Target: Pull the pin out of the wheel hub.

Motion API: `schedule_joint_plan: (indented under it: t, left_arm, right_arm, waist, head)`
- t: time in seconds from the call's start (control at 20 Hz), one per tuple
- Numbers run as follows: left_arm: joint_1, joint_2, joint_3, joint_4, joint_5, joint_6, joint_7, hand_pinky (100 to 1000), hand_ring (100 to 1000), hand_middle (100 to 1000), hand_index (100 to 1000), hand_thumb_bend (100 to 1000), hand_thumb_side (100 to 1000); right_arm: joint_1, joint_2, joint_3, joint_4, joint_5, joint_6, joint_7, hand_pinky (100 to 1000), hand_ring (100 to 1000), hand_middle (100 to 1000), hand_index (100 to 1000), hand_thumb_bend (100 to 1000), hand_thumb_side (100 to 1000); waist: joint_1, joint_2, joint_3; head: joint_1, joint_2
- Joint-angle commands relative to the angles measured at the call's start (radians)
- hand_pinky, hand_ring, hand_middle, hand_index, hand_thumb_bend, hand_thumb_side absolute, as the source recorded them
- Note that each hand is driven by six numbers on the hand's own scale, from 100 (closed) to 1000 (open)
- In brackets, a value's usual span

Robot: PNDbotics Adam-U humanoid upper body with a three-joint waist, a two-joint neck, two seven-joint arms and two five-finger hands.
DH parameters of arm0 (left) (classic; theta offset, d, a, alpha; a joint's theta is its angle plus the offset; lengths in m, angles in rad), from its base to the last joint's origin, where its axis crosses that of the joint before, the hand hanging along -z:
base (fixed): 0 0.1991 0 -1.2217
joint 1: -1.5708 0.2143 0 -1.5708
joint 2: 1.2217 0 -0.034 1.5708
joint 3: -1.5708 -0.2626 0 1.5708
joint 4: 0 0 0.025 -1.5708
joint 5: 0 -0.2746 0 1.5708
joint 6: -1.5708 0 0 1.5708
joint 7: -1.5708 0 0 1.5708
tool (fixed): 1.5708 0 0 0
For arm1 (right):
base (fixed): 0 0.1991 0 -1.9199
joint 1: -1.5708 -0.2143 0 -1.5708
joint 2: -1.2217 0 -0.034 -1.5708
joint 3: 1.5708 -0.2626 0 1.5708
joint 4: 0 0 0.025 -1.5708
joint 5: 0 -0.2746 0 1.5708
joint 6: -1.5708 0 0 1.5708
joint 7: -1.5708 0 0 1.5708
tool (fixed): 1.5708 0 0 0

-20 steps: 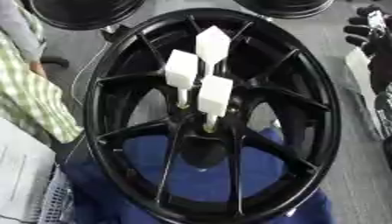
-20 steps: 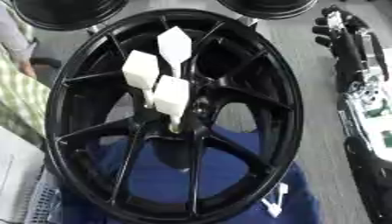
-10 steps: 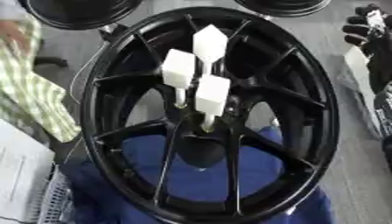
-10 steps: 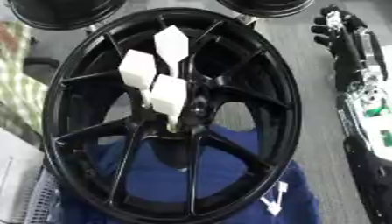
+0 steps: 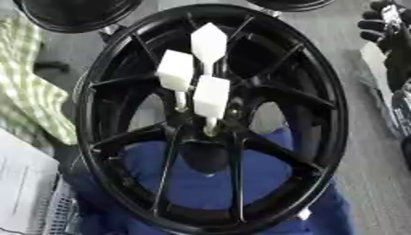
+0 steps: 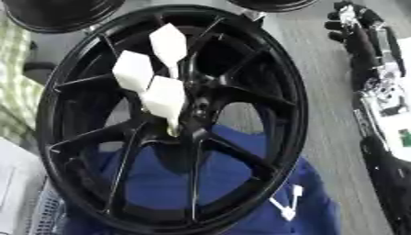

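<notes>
Black wheel hub lying on blue cloth over the counter, three white-headed pins standing in its centre, right hand at upper right, well apart, fingers' state unreadable, left hand unseen

A: Place type? Workshop, wheel or auto shop I'd say.

B: Evidence?

A: Big black alloy wheel hub lying flat, filling the view, three white-headed pins stuck in near the centre. More black rims at the top edge, so several wheels around.

B: Surface?

A: Grey floor or bench, blue cloth under the wheel. Robot arm hardware along the right. Papers lower left.
</notes>
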Motion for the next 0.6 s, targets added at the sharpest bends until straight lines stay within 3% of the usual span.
schedule_joint_plan:
  t: [0.05,0.2,0.6]
  left_arm:
    - [-0.026,0.116,-0.054,-0.017,-0.053,0.015,-0.051,788,710,694,796,601,605]
    - [-0.051,0.196,-0.094,-0.017,-0.102,0.027,-0.100,795,720,701,800,612,604]
    - [-0.123,0.410,-0.134,-0.017,-0.229,0.004,-0.232,822,753,721,816,593,625]
  right_arm:
    - [-0.012,-0.033,-0.010,-0.019,0.006,-0.002,0.001,822,755,680,750,100,645]
    - [-0.008,-0.044,-0.013,-0.019,0.009,-0.003,-0.002,823,755,680,751,100,629]
    - [0.005,-0.068,-0.020,-0.017,0.010,-0.006,-0.009,823,756,680,751,100,622]
  waist:
    - [0.001,-0.014,-0.005]
    - [0.000,-0.012,-0.012]
    - [-0.004,-0.020,-0.008]
  head:
    - [0.003,-0.005]
    - [-0.003,-0.006]
    - [-0.013,0.000]
